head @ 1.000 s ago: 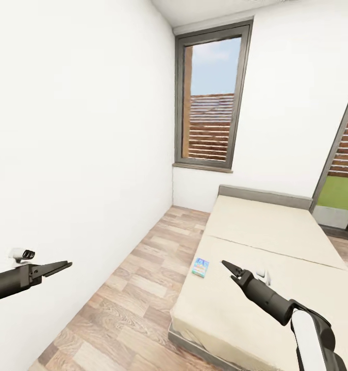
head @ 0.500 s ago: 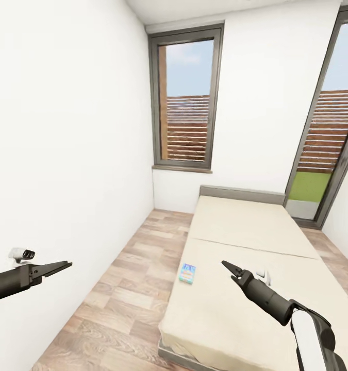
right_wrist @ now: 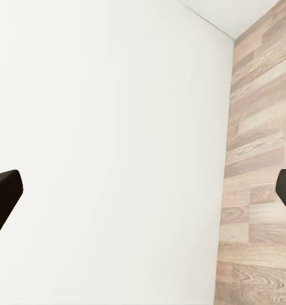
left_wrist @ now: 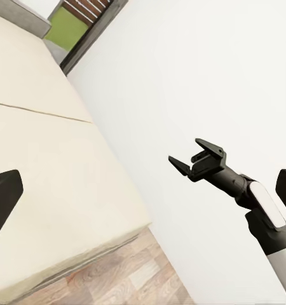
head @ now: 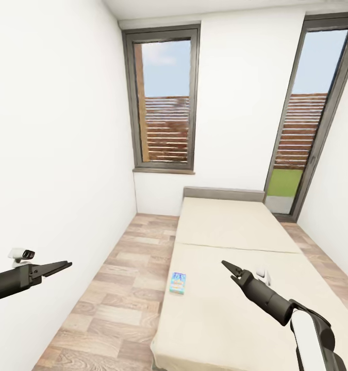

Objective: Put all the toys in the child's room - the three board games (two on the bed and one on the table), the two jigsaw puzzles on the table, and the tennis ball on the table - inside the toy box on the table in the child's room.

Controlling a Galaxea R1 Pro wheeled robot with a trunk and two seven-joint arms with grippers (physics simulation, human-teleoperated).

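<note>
Gaping wide, both the left claw (head: pixel 65 266) and right claw (left_wrist: pixel 192 157) hang empty.

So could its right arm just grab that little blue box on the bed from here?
Probably not yet. The blue box lies near the bed's left edge, apart from the open right gripper, which hangs above the mattress. Nothing blocks the way.

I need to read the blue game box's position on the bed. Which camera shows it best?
The head view: the board game lies flat near the bed's left edge. The left wrist view has bare mattress, the right wrist view wall and floor.
</note>
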